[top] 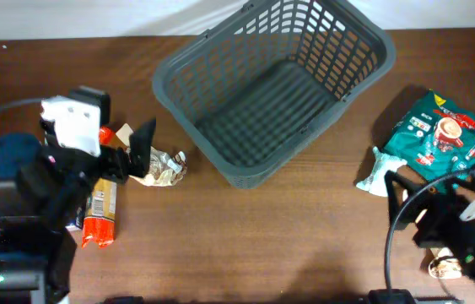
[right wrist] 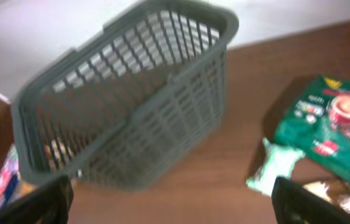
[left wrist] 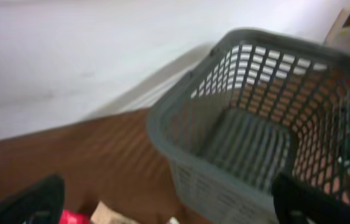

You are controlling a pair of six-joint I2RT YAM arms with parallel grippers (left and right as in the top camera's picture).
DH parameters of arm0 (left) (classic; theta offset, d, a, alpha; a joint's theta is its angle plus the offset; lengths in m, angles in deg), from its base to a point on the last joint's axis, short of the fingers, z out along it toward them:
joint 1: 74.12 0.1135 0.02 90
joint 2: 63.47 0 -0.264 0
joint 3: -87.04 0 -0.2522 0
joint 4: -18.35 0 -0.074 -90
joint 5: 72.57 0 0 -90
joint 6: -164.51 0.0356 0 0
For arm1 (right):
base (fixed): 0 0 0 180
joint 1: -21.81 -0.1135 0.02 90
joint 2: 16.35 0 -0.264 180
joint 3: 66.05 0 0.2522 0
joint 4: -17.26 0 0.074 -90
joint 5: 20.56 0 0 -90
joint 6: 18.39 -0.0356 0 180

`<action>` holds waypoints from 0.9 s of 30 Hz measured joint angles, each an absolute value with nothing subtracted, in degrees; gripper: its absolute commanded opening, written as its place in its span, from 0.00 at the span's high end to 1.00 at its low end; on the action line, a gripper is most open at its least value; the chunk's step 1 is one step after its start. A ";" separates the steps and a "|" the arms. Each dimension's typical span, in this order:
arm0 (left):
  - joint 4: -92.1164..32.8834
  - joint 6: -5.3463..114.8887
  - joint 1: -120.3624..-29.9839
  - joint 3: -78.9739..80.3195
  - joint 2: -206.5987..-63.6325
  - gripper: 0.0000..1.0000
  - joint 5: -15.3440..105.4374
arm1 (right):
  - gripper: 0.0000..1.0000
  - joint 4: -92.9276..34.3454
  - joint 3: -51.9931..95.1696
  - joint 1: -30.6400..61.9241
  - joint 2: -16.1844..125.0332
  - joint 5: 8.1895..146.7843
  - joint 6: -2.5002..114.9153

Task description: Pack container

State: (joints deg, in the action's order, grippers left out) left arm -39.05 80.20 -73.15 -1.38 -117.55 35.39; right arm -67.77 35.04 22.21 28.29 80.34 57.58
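Observation:
The container (top: 220,63), a large dark grey lattice basket, stands empty at the back middle; it also shows in the left wrist view (left wrist: 187,118) and the right wrist view (right wrist: 131,99). My left gripper (top: 138,154) (left wrist: 168,210) is open and empty, high above a crumpled silver-cream wrapper (top: 167,167) and next to an orange-red packet (top: 99,218), left of the basket. My right gripper (top: 407,203) (right wrist: 171,206) is open and empty at the front right, near a pale mint packet (top: 375,173) (right wrist: 275,165) and a green coffee packet (top: 445,135) (right wrist: 333,124).
Another small packet (top: 446,267) (right wrist: 349,200) lies under the right arm at the front right. A blue round thing (top: 5,154) sits at the far left. Cables run from both arms. A white wall stands behind the brown table (top: 254,236).

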 measured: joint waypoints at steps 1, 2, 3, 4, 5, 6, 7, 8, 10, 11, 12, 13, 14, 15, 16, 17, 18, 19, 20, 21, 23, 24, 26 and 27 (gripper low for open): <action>-39.55 80.20 -73.15 0.39 -118.27 0.01 35.65 | 0.01 -69.10 37.60 22.21 30.09 80.27 58.28; -40.53 80.18 -73.06 1.74 -118.62 0.01 36.33 | 0.01 -71.03 40.51 22.21 32.49 80.08 58.83; -41.87 80.20 -73.09 2.14 -118.36 0.01 37.13 | 0.01 -71.90 41.95 22.21 33.98 80.06 59.31; -43.64 80.20 -73.09 2.16 -117.86 0.01 38.38 | 0.01 -72.47 42.65 22.21 35.59 80.14 59.79; -44.99 80.20 -73.09 2.16 -117.44 0.01 39.58 | 0.01 -72.88 42.65 22.21 36.18 80.56 59.86; -46.57 80.20 -73.09 2.16 -117.23 0.01 40.50 | 0.31 -73.04 42.65 22.21 37.02 81.65 60.08; -47.09 80.18 -73.09 2.16 -117.14 0.07 41.05 | 0.50 -73.04 42.65 22.21 37.15 82.09 60.10; -47.70 80.20 -73.09 2.18 -117.12 0.35 41.64 | 0.64 -73.08 42.65 22.19 37.28 82.83 60.71; -49.10 79.96 -73.09 2.18 -117.20 0.62 43.45 | 0.76 -73.50 42.65 22.19 37.28 83.16 60.93; -49.69 79.98 -73.06 2.18 -117.38 0.69 45.09 | 0.76 -74.28 42.91 22.19 37.26 83.40 61.04; -50.39 79.96 -73.04 2.18 -117.66 0.76 47.52 | 0.78 -75.25 43.39 22.19 37.21 83.66 60.99; -50.78 79.94 -73.04 2.18 -118.25 0.81 51.49 | 0.81 -76.14 44.13 22.19 37.21 83.90 61.06; -50.92 78.98 -73.04 2.18 -118.89 0.93 55.23 | 0.89 -77.63 45.31 22.19 37.32 83.97 61.04; -51.03 76.14 -73.04 2.18 -120.35 0.96 62.18 | 0.96 -78.85 47.46 22.19 37.32 83.97 60.71; -51.16 72.29 -75.10 2.25 -121.68 0.98 67.84 | 0.97 -83.00 51.52 22.19 38.28 83.95 59.44; -51.03 70.41 -77.81 2.25 -122.27 0.98 68.94 | 0.97 -86.50 54.56 22.19 39.38 83.95 59.03; -51.05 69.23 -79.93 2.29 -122.56 0.98 69.00 | 0.96 -88.03 56.26 22.19 40.08 83.90 58.66; -50.81 67.83 -83.80 2.31 -123.02 0.98 68.83 | 0.96 -89.15 58.14 22.19 41.08 83.99 58.68; -50.57 65.78 -89.19 2.31 -123.85 0.98 68.65 | 0.96 -90.22 60.61 22.19 43.09 83.92 58.52; -49.89 64.29 -92.12 2.31 -124.44 0.98 67.67 | 0.96 -91.35 61.77 22.19 44.82 83.99 58.55; -48.34 62.15 -100.06 2.40 -126.08 0.98 66.40 | 0.96 -92.67 63.30 22.19 49.06 83.97 58.68; -48.25 61.34 -103.58 2.40 -127.00 0.98 65.11 | 0.96 -92.99 63.87 22.19 51.24 83.90 58.74; -49.12 60.53 -109.72 2.44 -128.90 0.98 62.18 | 0.97 -92.97 64.20 22.14 55.59 83.92 59.38; -51.75 60.12 -114.53 2.53 -130.76 0.98 57.83 | 0.96 -92.95 64.18 22.14 59.00 83.92 59.86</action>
